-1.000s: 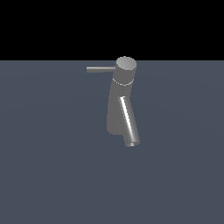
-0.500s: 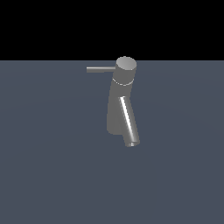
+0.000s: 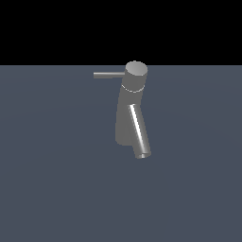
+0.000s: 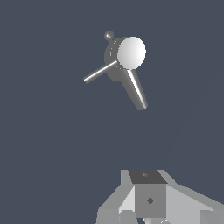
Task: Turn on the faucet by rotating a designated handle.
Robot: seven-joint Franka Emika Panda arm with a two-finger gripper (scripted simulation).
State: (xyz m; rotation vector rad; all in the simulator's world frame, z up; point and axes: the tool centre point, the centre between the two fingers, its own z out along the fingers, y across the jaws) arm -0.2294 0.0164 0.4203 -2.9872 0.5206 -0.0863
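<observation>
On the exterior view's left, the grey table (image 3: 52, 189) lies bare up to a black background band. Right of that, the handle (image 3: 109, 74) runs level as a thin straight rod; its free end points toward the exterior view's left and its other end meets the cap (image 3: 135, 75). The cap is a short cylinder, tilted, with its flat face turned up and toward the camera. Below the cap, the faucet (image 3: 124, 116) stands as a tapered column, wider at the base, resting on the table near the centre of the view. The spout (image 3: 139, 132) is a thicker shiny tube that slants down from the column's front toward the exterior view's right, with its open end just above the table. No arm or hand appears in the exterior view.

The wrist view looks down on the faucet from above. The handle (image 4: 99, 72) and spout (image 4: 134, 88) fan out from the bright round cap face (image 4: 131, 52) in different directions, the handle being clearly the thinner of the two. A small ball-shaped part (image 4: 109, 35) shows at the far side of the cap. The hand (image 4: 151, 214) shows only as blocky grey housing at the frame edge, well apart from the faucet. It touches nothing. Its fingertips are cut off by the frame, so its opening cannot be told.
</observation>
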